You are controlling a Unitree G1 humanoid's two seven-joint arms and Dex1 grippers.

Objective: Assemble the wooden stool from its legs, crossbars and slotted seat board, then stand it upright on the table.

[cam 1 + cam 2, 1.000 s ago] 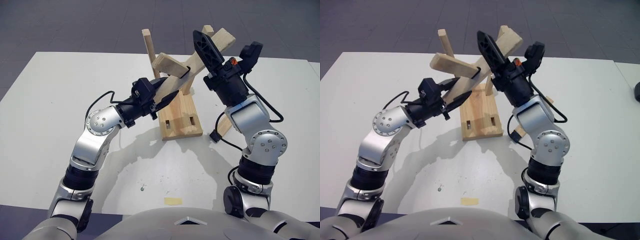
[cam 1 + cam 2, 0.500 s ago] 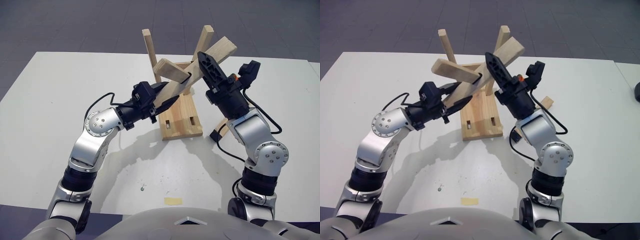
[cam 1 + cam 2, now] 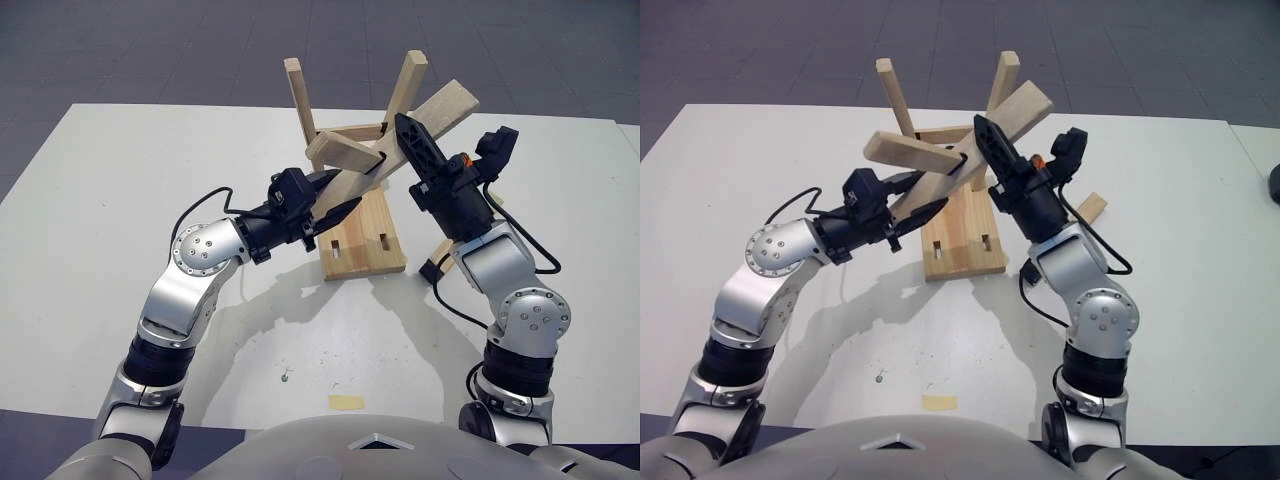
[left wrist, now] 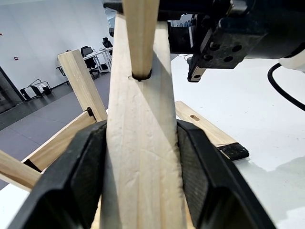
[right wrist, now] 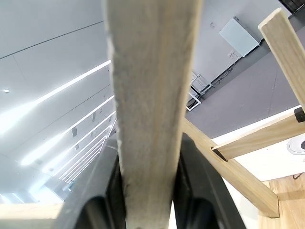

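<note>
Left eye view: the left jaws are clamped on the lower end of a long, flat, pale wooden plank point(image 3: 445, 103). It slants up and away to the right jaws, which are closed on it further along. Between the two jaws a shorter plank point(image 3: 335, 150) juts out from it. Under both jaws the rectangular seat board point(image 3: 365, 248), cut with small oblong slots, lies flat on the smooth white worktop point(image 3: 120, 200). Beyond the jaws two slim square sticks point(image 3: 297, 95) stand splayed, with a thin crossbar point(image 3: 355, 131) between them. A loose piece point(image 3: 438, 262) with a dark end lies beside the right forearm.

Left wrist view: rounded black pads point(image 4: 83, 181) press both faces of the plank, whose grain runs lengthwise. A narrower stick meets a dark notch point(image 4: 141, 75) in it.

Right wrist view: matte black pads point(image 5: 102, 200) hug the plank's rough-sawn edge. Past them, slim square sticks are joined at an angle.
</note>
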